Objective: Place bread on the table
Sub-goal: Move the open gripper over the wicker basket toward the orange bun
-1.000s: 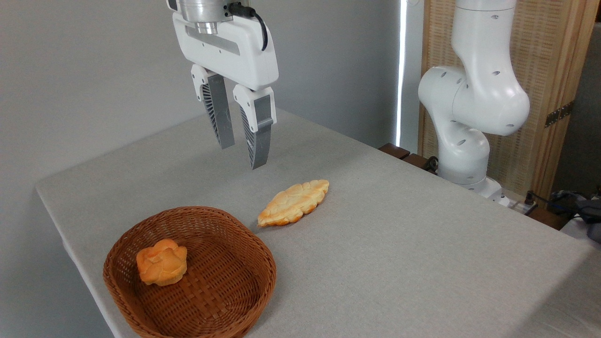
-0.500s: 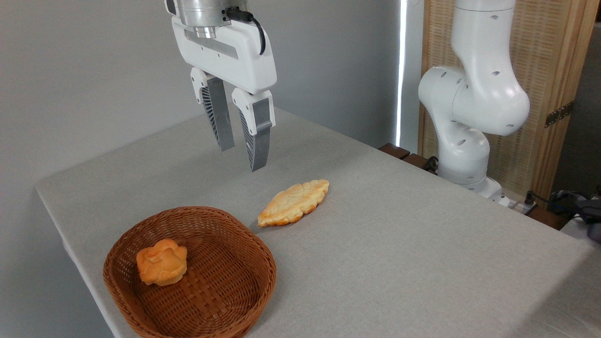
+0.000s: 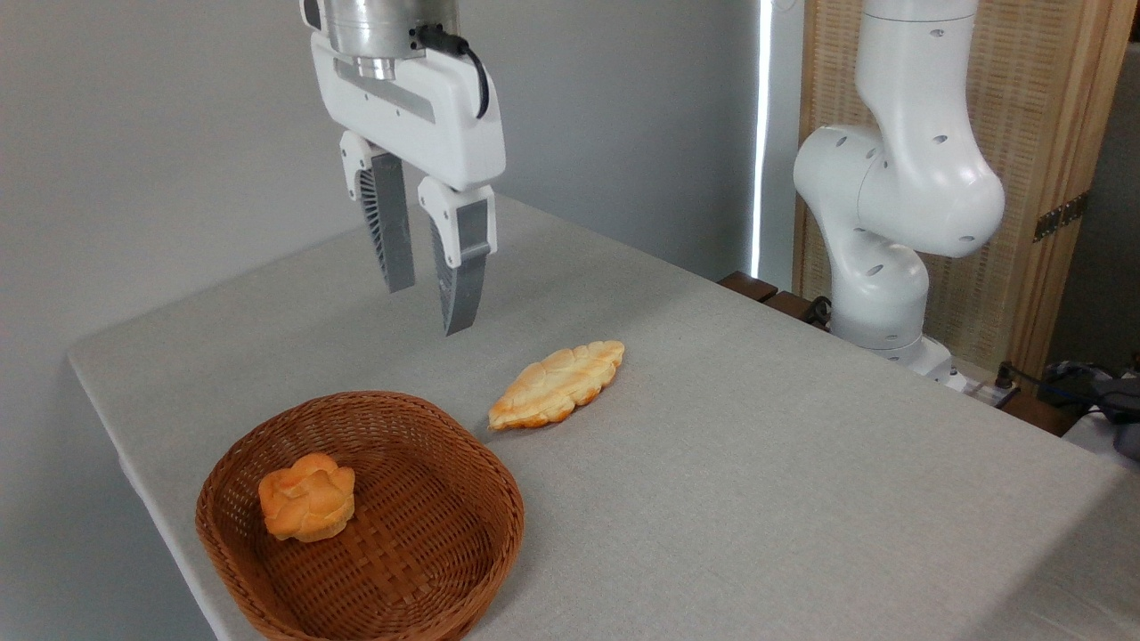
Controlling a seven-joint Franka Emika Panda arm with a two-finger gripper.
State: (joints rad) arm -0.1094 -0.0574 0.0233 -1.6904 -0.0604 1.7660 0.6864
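Note:
The bread (image 3: 306,497), a small round orange-golden bun with a lumpy folded top, lies in the left part of a brown wicker basket (image 3: 445,570) at the near left of the grey table (image 3: 757,445). My gripper (image 3: 426,310) hangs well above the table, behind the basket and up and to the right of the bun. Its two grey fingers point down, stand a little apart and hold nothing.
A flat, leaf-shaped pale golden pastry (image 3: 556,384) lies on the cloth just right of the basket's far rim. The arm's white base (image 3: 877,294) rises at the table's far right edge. Cables and dark items (image 3: 1091,396) sit beyond that edge.
The gripper has shifted left and slightly lower, toward the space above the basket. Bun, pastry and basket have not moved.

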